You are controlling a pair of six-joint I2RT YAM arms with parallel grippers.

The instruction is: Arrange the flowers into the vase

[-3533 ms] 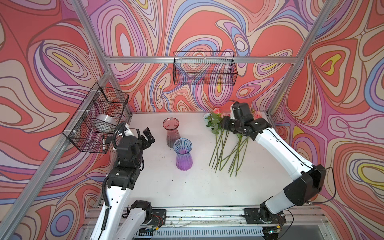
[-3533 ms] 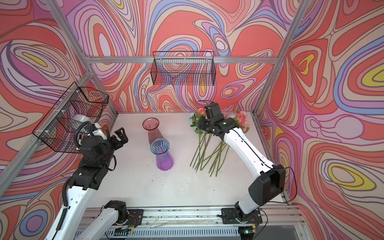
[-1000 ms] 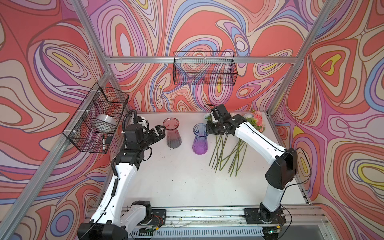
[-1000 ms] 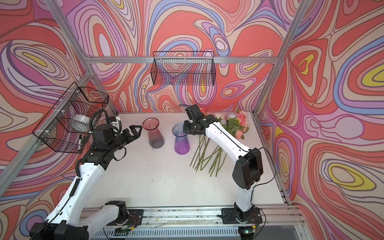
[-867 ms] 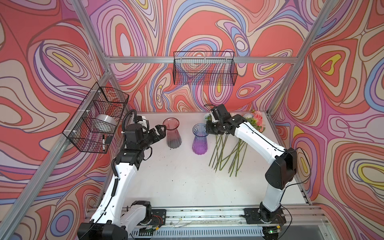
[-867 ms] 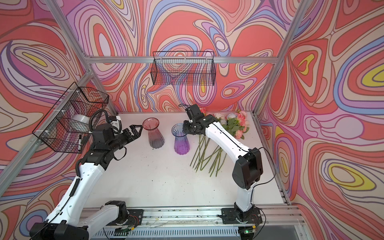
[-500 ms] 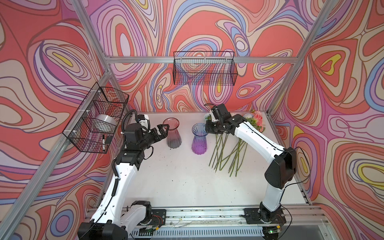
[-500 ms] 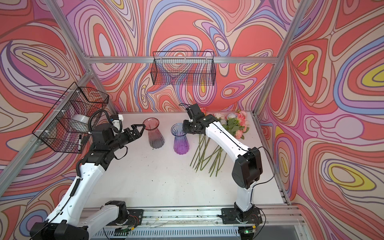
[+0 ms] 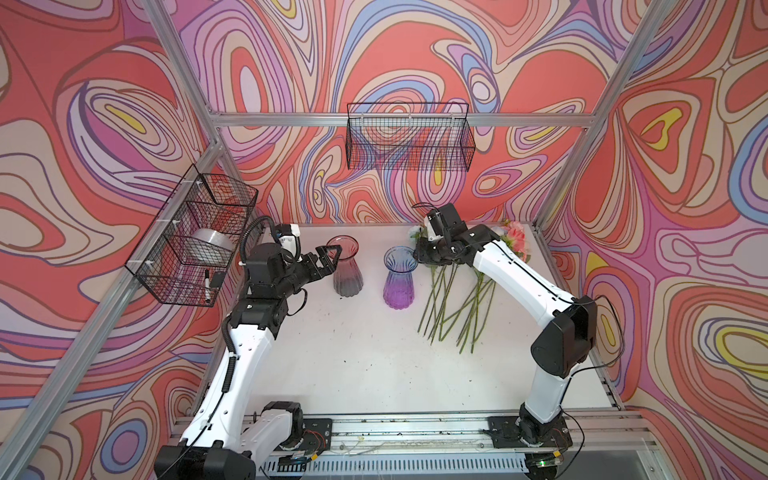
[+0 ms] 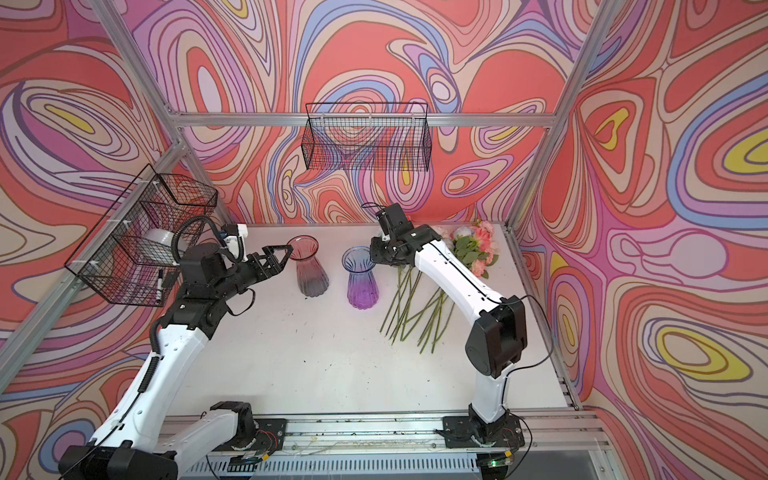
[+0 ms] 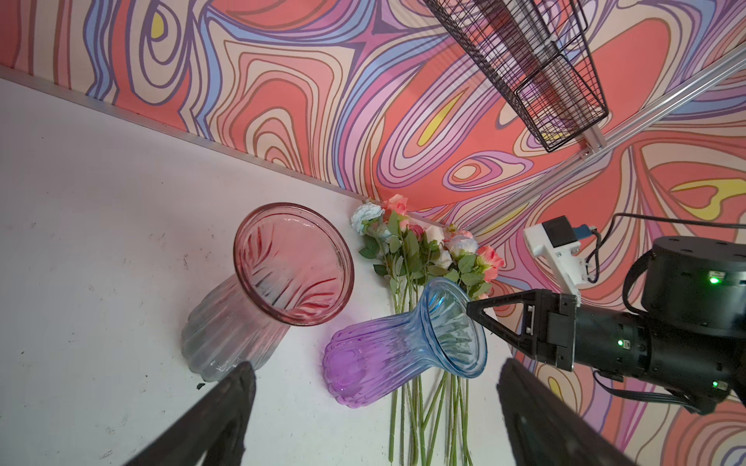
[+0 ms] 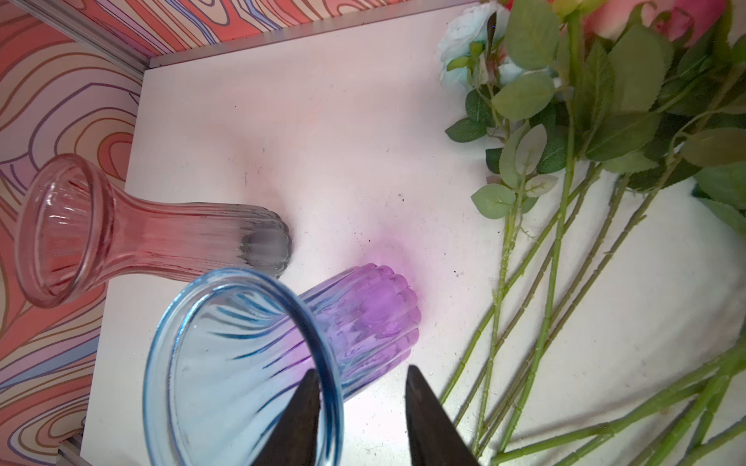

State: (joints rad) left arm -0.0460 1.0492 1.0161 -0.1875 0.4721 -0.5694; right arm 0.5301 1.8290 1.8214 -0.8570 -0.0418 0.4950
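Where the right gripper (image 12: 359,373) straddles the rim of the blue-and-purple vase (image 12: 355,318), its jaws stand partly apart, one inside, one outside, clamping nothing. Beside its outer jaw the flowers (image 12: 565,210) lie flat on the table (image 12: 323,121). The left gripper (image 9: 328,258) gapes wide, empty, just short of the pink vase (image 9: 347,276).

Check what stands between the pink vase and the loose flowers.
The blue-and-purple vase stands upright there, touching neither the pink vase nor the flowers, as both top views show; the right gripper straddles its rim.

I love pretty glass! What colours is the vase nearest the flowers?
The vase is blue on top, purple below; clearest in the left wrist view.
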